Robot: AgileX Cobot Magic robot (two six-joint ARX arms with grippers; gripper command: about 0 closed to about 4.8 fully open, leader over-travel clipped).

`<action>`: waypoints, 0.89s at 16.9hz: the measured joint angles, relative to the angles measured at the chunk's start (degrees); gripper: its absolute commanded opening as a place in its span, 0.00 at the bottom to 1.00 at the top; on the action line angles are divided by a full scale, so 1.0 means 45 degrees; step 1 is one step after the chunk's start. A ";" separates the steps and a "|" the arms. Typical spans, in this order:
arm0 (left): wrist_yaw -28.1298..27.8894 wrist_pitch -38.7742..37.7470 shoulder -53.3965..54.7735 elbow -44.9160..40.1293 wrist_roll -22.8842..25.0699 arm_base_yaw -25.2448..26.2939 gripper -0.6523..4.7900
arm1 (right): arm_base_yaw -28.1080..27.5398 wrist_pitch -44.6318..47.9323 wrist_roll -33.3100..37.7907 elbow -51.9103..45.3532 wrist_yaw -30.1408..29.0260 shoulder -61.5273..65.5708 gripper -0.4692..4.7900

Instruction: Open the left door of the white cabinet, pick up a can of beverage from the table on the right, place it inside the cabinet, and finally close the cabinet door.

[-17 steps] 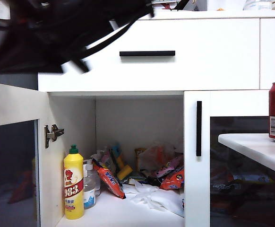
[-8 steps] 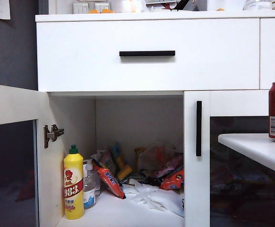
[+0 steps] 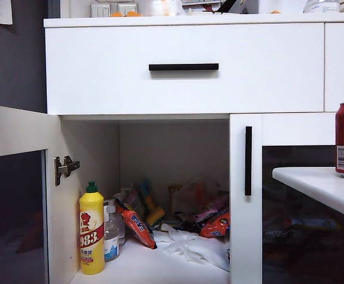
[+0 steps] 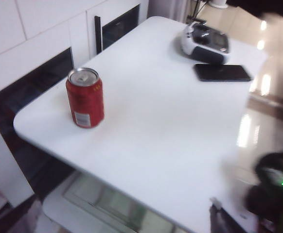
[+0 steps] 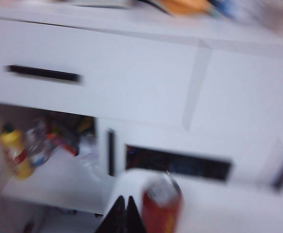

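1. The left door (image 3: 15,195) of the white cabinet (image 3: 184,71) is standing swung wide open, so I judge the opening step done; the shelf inside is showing a yellow bottle (image 3: 91,229) and a jumble of snack packets (image 3: 178,216).

2. The can of beverage (image 4: 85,97) is sitting upright on the table (image 4: 170,131), near the rounded corner that faces the cabinet, with bare tabletop all round it. A dark phone (image 4: 222,72) and a white device (image 4: 205,42) are lying well apart from it, toward the far end.

3. The right gripper (image 5: 126,213) is showing in its blurred wrist view with its fingers pressed together and nothing between them, just beside the can but not on it.

4. The left gripper's fingers are appearing blurred at the bottom edge of its wrist view; going by its reading, the jaws are spread wide. Its camera is looking down over the table from above.

5. The step in hand, as I judge it, is picking up the can. Whichever gripper is taking it should be coming in with fingers apart and level with the can's middle, straddling it squarely, closing gently so the thin metal is not denting, then lifting straight up before swinging toward the cabinet.
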 measured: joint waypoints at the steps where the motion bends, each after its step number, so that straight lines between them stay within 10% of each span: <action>1: 0.0000 0.0248 0.0321 -0.0019 0.0107 0.0019 1.00 | 0.0000 0.0044 0.0403 -0.0782 0.0321 -0.0860 0.09; 4: 0.0607 0.1064 0.1117 -0.0024 0.0272 0.0685 1.00 | -0.0005 0.1535 0.0792 -0.4303 0.0646 -0.2943 0.99; 11: 0.1923 0.0821 0.1083 -0.0044 0.0321 0.2759 1.00 | -0.0330 0.7859 -0.0364 -0.9583 0.1962 -0.2021 1.00; 15: 0.2210 0.0393 0.1049 -0.0452 0.0563 0.3075 1.00 | -0.2623 1.0375 -0.0423 -1.0598 0.0141 -0.0175 1.00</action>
